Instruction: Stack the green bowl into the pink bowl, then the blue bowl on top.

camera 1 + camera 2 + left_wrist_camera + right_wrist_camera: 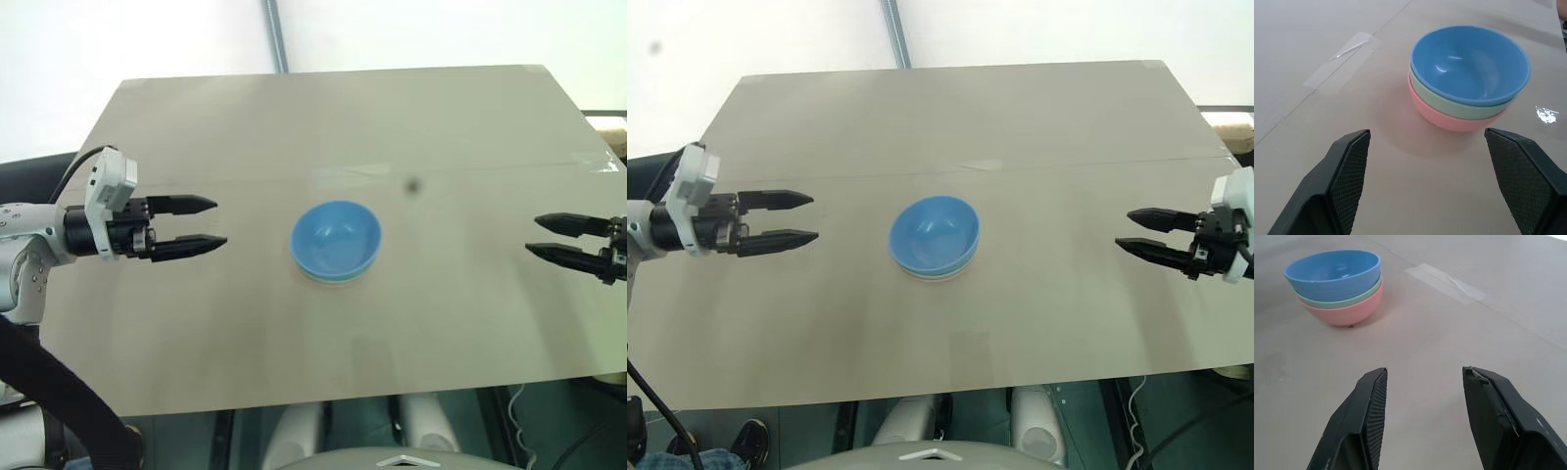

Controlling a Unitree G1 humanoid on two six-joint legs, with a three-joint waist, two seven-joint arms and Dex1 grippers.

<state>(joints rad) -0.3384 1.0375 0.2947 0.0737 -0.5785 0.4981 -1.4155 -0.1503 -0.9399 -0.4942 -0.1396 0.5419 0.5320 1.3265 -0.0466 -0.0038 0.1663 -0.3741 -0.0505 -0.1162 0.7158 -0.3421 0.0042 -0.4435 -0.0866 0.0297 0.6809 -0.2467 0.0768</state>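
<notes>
Three smooth, round plastic bowls sit nested in one stack near the middle of the bench (196, 127) — the blue bowl (1470, 63) on top, the green bowl (1449, 100) showing as a thin mint band beneath it, the pink bowl (1449, 119) at the bottom, resting on the surface. The bench is a flat, matte beige board with a faint seam running across it and a strip of clear tape (1342, 58) laid over that seam.

The left gripper (201, 223) reaches in level from the left edge, pointing toward the stack but well apart from it; its two black tapered fingers are spread and hold nothing. The right gripper (1138, 232) mirrors it from the right side, also aimed at the bowls and well clear, its jaws parted and empty.

From the head views, the stack reads mostly as a blue disc with a pale rim below. The wrist views look at it from the side and reveal all three coloured layers, and they also show the cross-hatched grip texture on the inner finger pads (1354, 171).
</notes>
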